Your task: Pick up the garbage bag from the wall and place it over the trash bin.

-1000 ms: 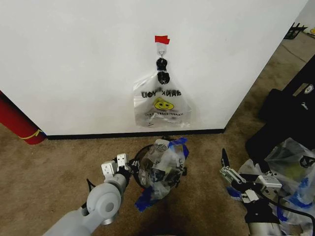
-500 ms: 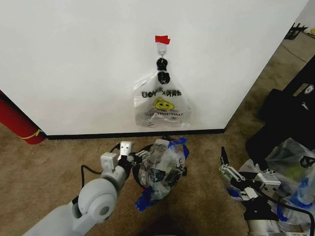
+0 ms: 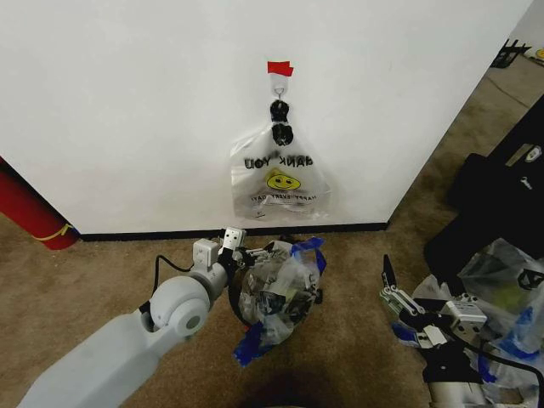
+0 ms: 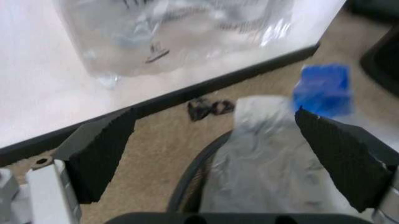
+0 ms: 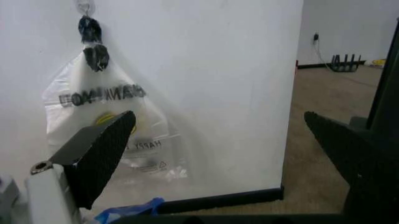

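I face a plain white wall (image 3: 127,110) with a black baseboard (image 3: 170,233) running along its foot. Brown carpet (image 3: 76,289) covers the floor. A red post (image 3: 30,212) (yellow band near its base) stands at my far left, and dark bags (image 3: 501,187) sit to my right.

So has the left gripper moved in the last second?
Yes. The left gripper has gone forward toward the wall and rightward, now at the bin rim's back-left edge, open.
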Controlling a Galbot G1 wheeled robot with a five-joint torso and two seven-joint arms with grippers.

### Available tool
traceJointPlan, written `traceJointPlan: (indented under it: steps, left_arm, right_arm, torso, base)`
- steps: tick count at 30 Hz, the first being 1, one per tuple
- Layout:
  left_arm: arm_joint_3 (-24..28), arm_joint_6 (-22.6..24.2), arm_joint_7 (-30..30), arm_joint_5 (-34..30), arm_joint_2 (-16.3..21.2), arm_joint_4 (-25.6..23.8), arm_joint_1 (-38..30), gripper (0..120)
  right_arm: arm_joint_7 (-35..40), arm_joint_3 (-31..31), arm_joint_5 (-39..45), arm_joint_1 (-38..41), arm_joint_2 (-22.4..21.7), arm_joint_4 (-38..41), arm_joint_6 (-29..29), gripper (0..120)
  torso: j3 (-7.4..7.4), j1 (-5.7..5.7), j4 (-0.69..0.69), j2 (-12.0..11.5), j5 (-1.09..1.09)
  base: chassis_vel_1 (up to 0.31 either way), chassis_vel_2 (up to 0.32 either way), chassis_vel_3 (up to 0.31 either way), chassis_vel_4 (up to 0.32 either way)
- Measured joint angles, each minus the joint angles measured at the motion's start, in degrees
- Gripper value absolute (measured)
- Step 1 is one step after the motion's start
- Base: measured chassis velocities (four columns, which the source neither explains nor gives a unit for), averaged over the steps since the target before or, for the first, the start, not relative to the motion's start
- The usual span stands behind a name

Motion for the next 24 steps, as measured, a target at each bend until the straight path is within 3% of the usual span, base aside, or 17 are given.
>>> traceJointPlan:
  steps: [14,24]
  left_arm:
    - [9.6,1.9,4.2,3.9,-0.5,7.9,-7.6,100]
    - [11.9,1.7,4.6,10.0,-1.3,11.1,-9.0,100]
  right_arm:
    - [-0.1,0.4,0.6,-0.1,0.3,-0.1,-0.1,100]
    - [-0.2,0.5,0.9,-0.1,0.3,0.1,0.0,100]
  torso:
    - [0.00,0.00,0.00,0.0,0.00]
    - [0.00,0.00,0.00,0.0,0.01]
  base:
    - [0.000,0.000,0.000,0.000]
    - [0.000,0.000,0.000,0.000]
